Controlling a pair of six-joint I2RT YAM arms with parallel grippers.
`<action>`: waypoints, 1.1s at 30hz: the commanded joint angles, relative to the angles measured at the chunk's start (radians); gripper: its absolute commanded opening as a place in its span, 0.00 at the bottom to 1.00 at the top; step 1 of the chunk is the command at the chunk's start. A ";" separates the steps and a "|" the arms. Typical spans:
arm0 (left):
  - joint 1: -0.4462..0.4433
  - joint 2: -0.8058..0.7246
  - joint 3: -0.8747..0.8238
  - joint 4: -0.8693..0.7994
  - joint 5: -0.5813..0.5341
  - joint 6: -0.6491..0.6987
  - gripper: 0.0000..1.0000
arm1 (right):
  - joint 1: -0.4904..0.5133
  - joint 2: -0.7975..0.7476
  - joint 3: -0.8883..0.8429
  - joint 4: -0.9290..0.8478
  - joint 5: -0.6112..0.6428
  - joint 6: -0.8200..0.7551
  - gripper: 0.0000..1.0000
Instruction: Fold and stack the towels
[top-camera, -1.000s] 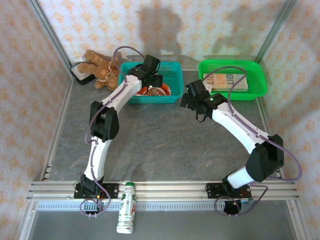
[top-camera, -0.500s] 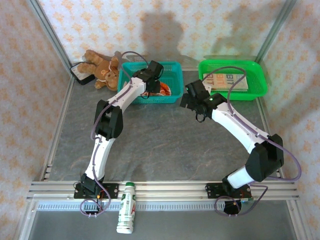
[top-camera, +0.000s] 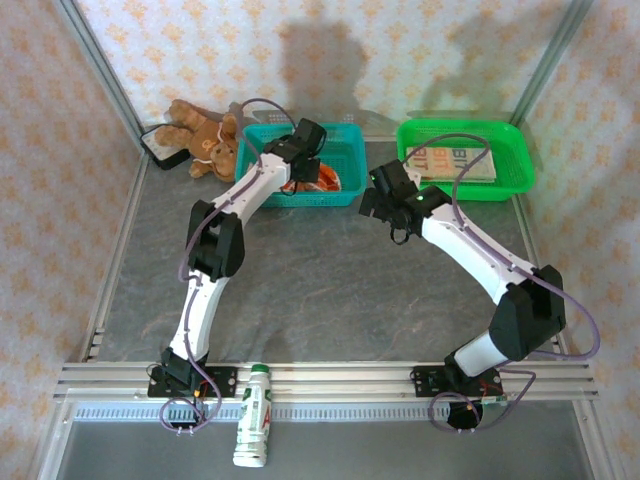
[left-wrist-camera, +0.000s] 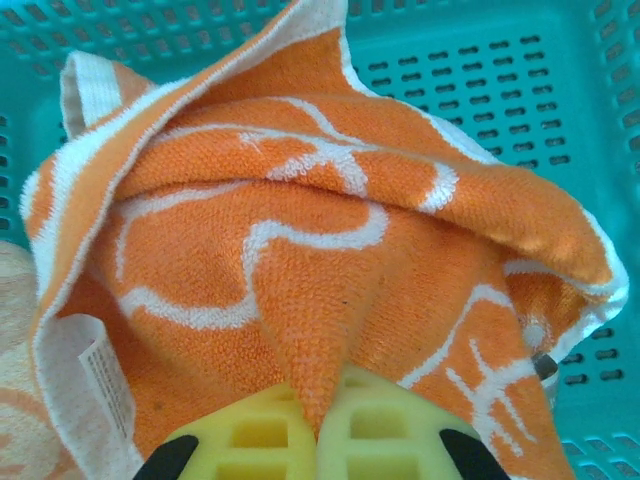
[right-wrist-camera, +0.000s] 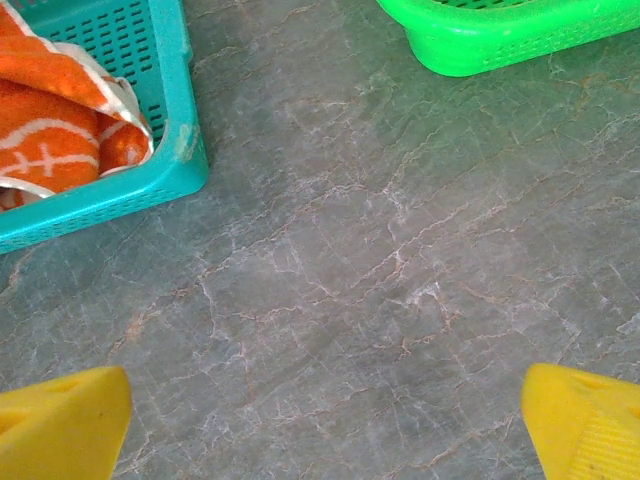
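On the grey table (top-camera: 330, 290), the left claw (left-wrist-camera: 318, 425) pinches an orange towel (left-wrist-camera: 300, 250) inside the teal basket (top-camera: 347, 150), while the right claw (right-wrist-camera: 325, 410) hangs spread wide beside that basket.

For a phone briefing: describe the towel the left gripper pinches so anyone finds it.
Find the teal basket beside the teddy bear. The bunched towel inside, pinched by the left gripper, is orange with white lines, unlike the cream towel in the green basket.

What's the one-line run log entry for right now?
left gripper: shut on orange white-patterned terry towel in teal plastic basket | right gripper: open, above grey table | phase: pick
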 joint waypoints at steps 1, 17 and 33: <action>-0.006 -0.126 0.075 -0.026 -0.054 0.002 0.00 | 0.006 0.003 0.018 -0.001 0.004 0.014 0.99; -0.008 -0.302 0.294 0.047 0.039 -0.099 0.00 | 0.020 0.019 0.018 0.034 -0.018 0.019 0.99; -0.167 -0.599 0.165 0.050 0.012 -0.160 0.00 | 0.020 -0.026 0.005 0.072 0.038 -0.002 0.99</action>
